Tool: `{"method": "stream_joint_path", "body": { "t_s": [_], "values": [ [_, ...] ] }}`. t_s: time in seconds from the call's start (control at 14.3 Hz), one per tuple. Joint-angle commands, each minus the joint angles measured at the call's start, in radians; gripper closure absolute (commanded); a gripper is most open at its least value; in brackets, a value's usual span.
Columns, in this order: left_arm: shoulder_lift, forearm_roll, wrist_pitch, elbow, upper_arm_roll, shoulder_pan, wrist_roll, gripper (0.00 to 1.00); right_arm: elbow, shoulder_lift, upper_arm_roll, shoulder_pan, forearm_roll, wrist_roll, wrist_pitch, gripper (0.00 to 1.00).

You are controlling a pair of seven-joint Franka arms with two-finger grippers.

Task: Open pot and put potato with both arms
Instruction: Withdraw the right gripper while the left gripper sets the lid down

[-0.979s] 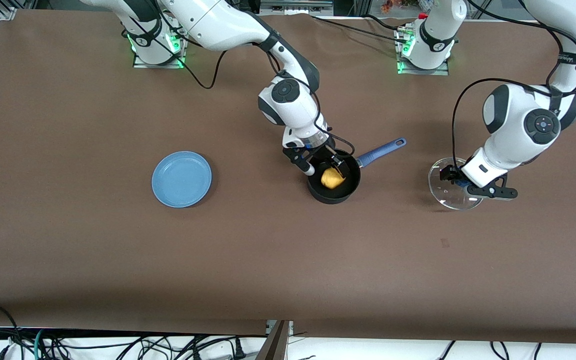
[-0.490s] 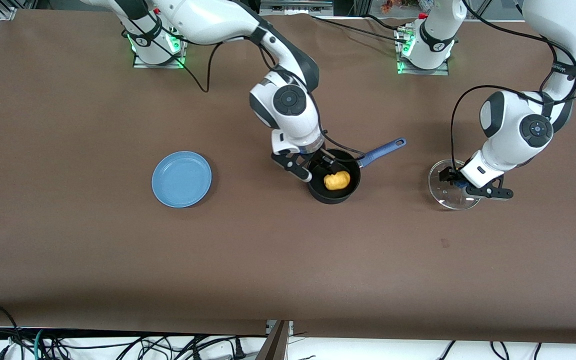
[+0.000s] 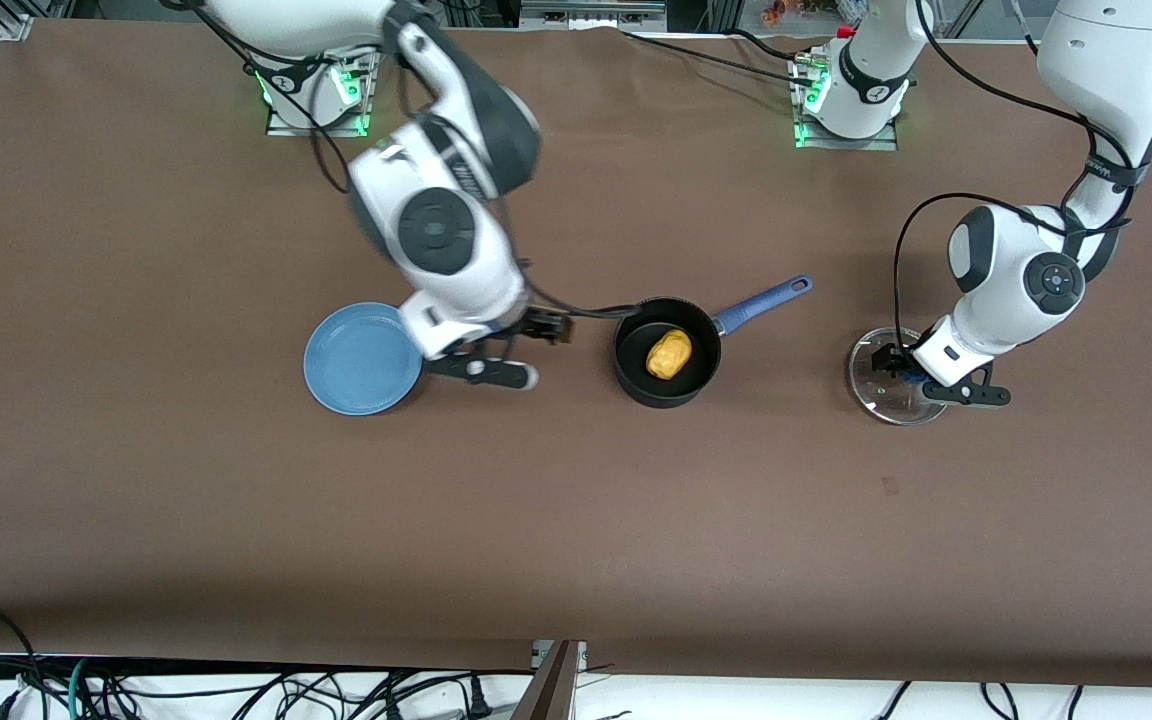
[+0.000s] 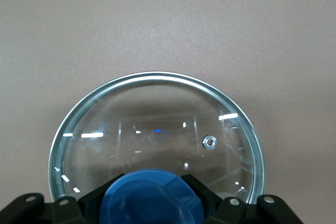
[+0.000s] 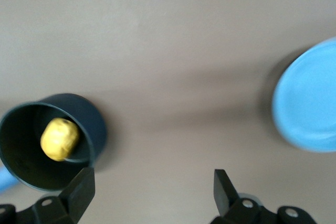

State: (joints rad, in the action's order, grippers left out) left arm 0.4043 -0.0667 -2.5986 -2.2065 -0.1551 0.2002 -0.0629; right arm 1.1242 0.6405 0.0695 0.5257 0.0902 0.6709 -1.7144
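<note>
Potato [image 3: 668, 354] sits inside the open pot [image 3: 667, 352], with the blue plate [image 3: 362, 358] well off toward the right arm's end. It looks firm and light, lumpy enough to roll. The right gripper [image 3: 499, 352] hangs empty with jaws spread, over the table between pot and plate. Toward the left arm's end, the left gripper [image 3: 898, 364] is clamped on the glass lid's [image 4: 157, 140] blue knob [image 4: 152, 199]: I'd say the only safe hold, since the glass is slick and breakable.

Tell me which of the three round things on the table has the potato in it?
The black pot with the blue handle, mid-table; the potato lies inside it. The blue plate is bare, and the glass lid lies flat toward the left arm's end.
</note>
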Motion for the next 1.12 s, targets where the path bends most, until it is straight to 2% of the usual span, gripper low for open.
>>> {"method": "stream_joint_path", "body": {
  "t_s": [0.0,0.07,0.28,0.49,0.63,0.84,1.05],
  "values": [
    [-0.002,-0.002,-0.008,0.007,-0.004,0.01,-0.026,0.42,0.02,-0.094,0.013,-0.11,0.0,-0.227,0.09,0.0],
    [-0.001,-0.013,-0.006,0.007,-0.004,0.01,-0.026,0.35,0.028,-0.122,0.013,-0.142,-0.009,-0.261,0.123,0.0],
    [-0.002,-0.018,-0.006,0.01,-0.004,0.01,-0.026,0.3,0.109,-0.249,0.019,-0.237,-0.079,-0.306,0.157,0.0],
    [-0.012,-0.018,-0.003,0.011,-0.004,0.011,-0.026,0.25,0.258,-0.367,0.035,-0.315,-0.099,-0.353,0.13,0.0],
    [-0.024,-0.018,0.005,0.016,-0.003,0.011,-0.025,0.24,0.298,-0.407,0.041,-0.361,-0.124,-0.402,0.131,0.0],
    [-0.074,-0.018,0.015,0.017,-0.006,0.022,-0.02,0.22,0.397,-0.485,0.041,-0.438,-0.129,-0.687,0.118,0.0],
    [-0.114,-0.016,0.151,0.091,-0.011,0.022,-0.018,0.22,0.421,-0.513,0.039,-0.473,-0.123,-0.695,0.085,0.0]
  ]
}}
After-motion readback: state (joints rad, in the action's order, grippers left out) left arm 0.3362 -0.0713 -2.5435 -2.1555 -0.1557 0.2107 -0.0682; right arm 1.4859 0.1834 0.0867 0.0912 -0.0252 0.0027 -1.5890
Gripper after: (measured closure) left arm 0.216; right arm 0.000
